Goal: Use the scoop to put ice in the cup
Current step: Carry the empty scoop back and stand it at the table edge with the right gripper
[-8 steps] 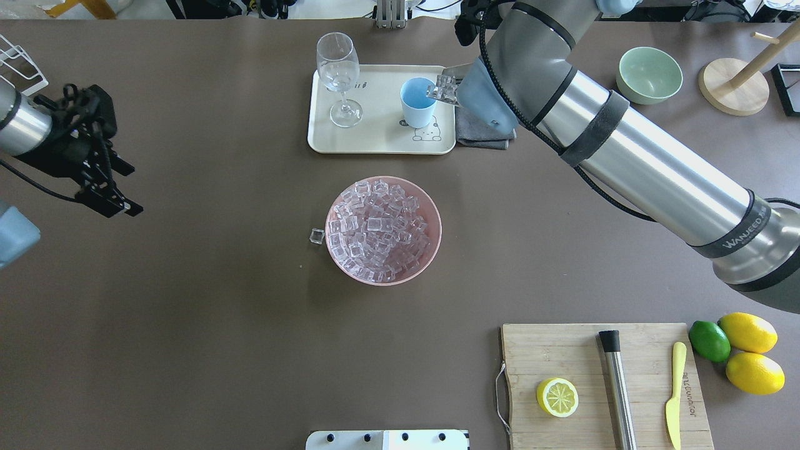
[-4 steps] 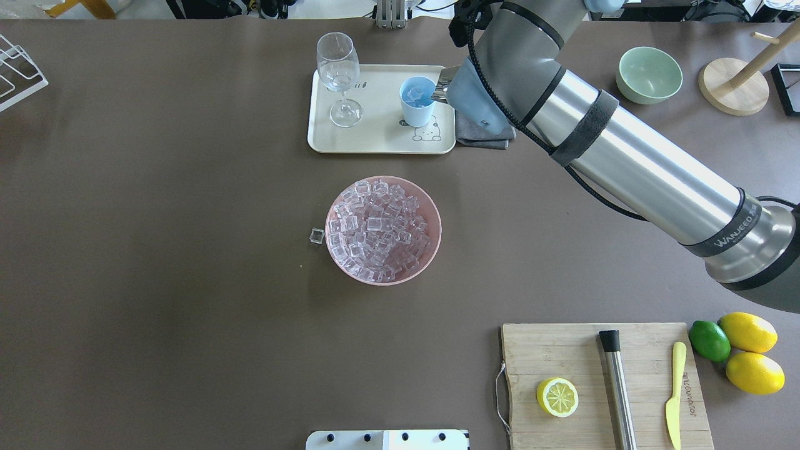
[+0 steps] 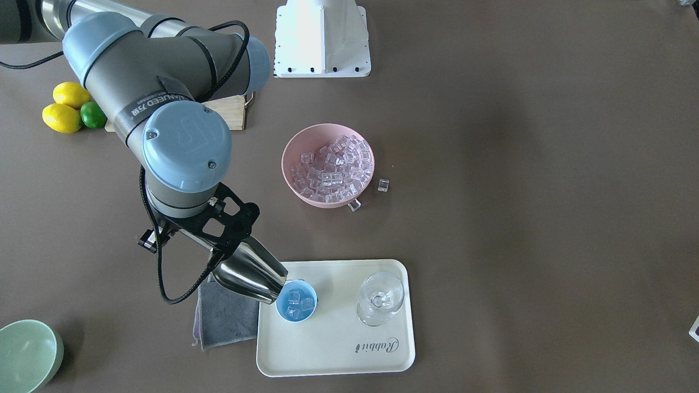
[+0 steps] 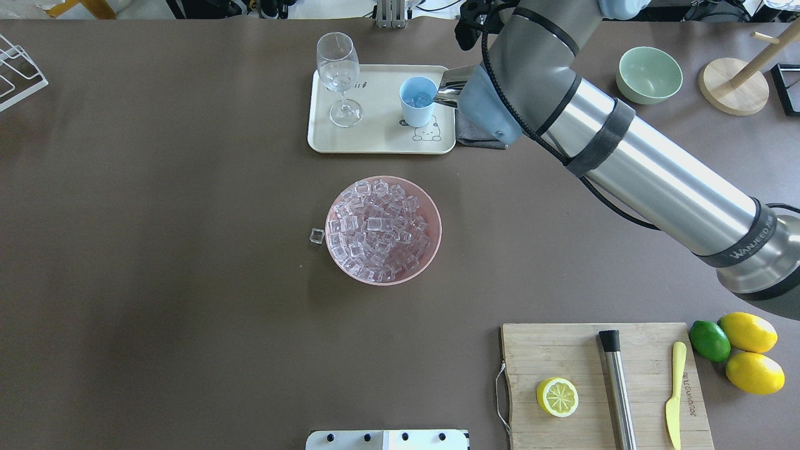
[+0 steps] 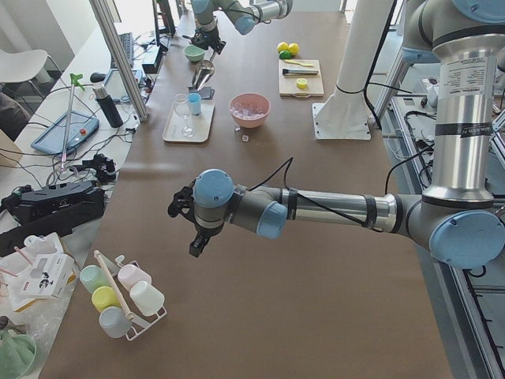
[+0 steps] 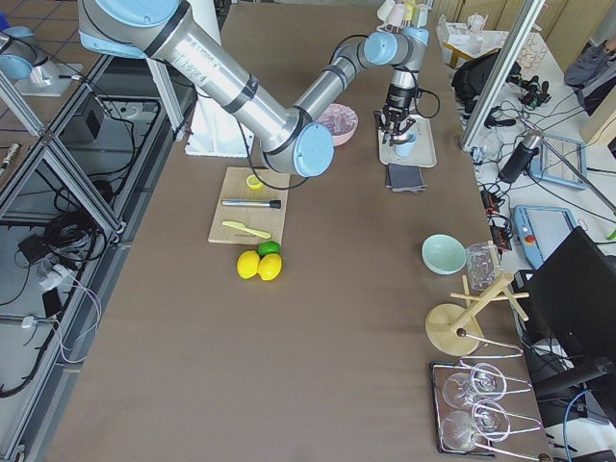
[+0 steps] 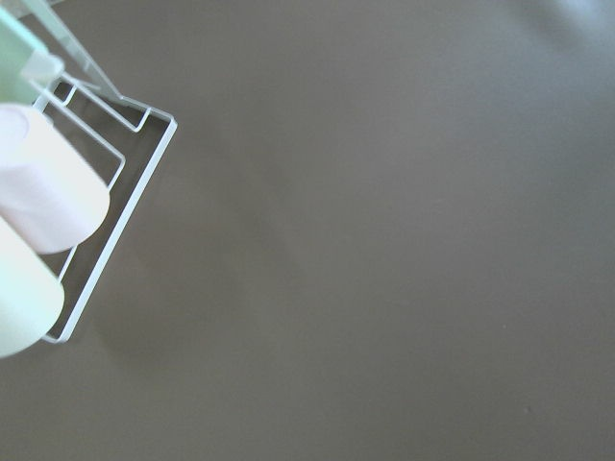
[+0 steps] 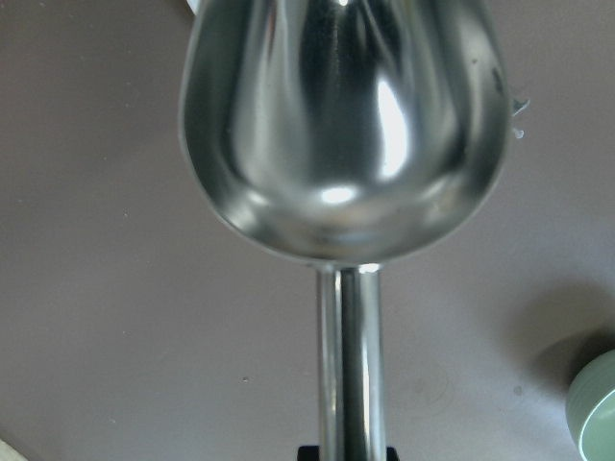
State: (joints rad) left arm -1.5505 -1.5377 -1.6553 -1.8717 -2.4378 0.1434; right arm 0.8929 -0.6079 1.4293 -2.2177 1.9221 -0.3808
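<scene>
My right gripper (image 8: 343,453) is shut on the handle of the steel scoop (image 3: 248,270). The scoop is tipped with its mouth at the rim of the light-blue cup (image 3: 296,301) on the cream tray (image 3: 333,349). The scoop's trough (image 8: 346,125) is bare. A few ice cubes (image 3: 294,299) lie in the cup (image 4: 417,103). More ice (image 4: 378,231) fills the pink bowl (image 4: 431,212) at mid-table. My left gripper (image 5: 197,243) shows only in the exterior left view, far from the tray, and I cannot tell its state.
A stemmed glass (image 4: 338,75) stands on the tray. A grey cloth (image 3: 226,316) lies under the scoop. Loose cubes (image 3: 383,185) lie by the pink bowl. Green bowl (image 4: 649,75), cutting board (image 4: 600,387) with lemon half, steel cylinder and yellow knife. Cup rack (image 7: 58,221) near my left wrist.
The scoop held ice beside the cup a second ago; it tipped, and the ice now lies in the cup. My left arm has left the overhead view to the left.
</scene>
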